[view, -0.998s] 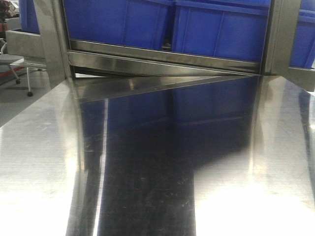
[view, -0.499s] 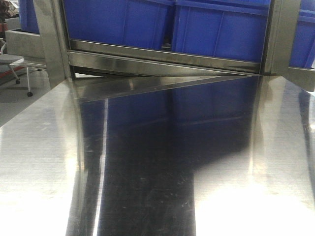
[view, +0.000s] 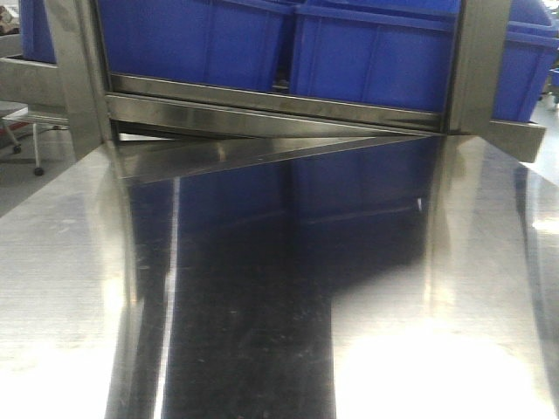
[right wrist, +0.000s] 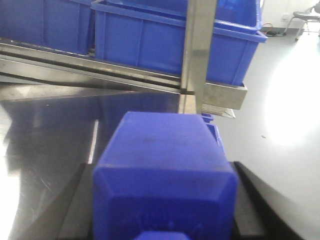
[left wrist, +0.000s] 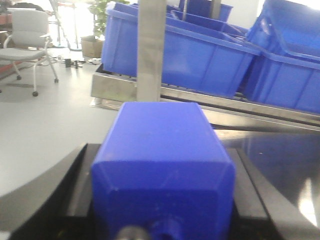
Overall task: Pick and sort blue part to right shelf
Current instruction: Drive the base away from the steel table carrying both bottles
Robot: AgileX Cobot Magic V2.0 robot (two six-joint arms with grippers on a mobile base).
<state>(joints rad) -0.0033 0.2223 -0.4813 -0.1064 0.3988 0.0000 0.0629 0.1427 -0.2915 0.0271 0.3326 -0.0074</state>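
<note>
The right fingers (right wrist: pixel 252 200) clamp the blue part (right wrist: pixel 162 165) cap-end inward, its body aimed at the shelf (right wrist: pixel 220 95), likely for delivery. The left fingers (left wrist: pixel 80 185) grip a squatter block (left wrist: pixel 160 150).

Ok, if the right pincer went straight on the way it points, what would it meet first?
Probably the shelf's steel upright, just right of centre ahead of the held blue part; the blue bin sits behind. Depth is unclear.

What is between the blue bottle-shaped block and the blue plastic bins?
Right wrist view: past the blue block, bare steel tabletop, then the rack's steel rail and post.
</note>
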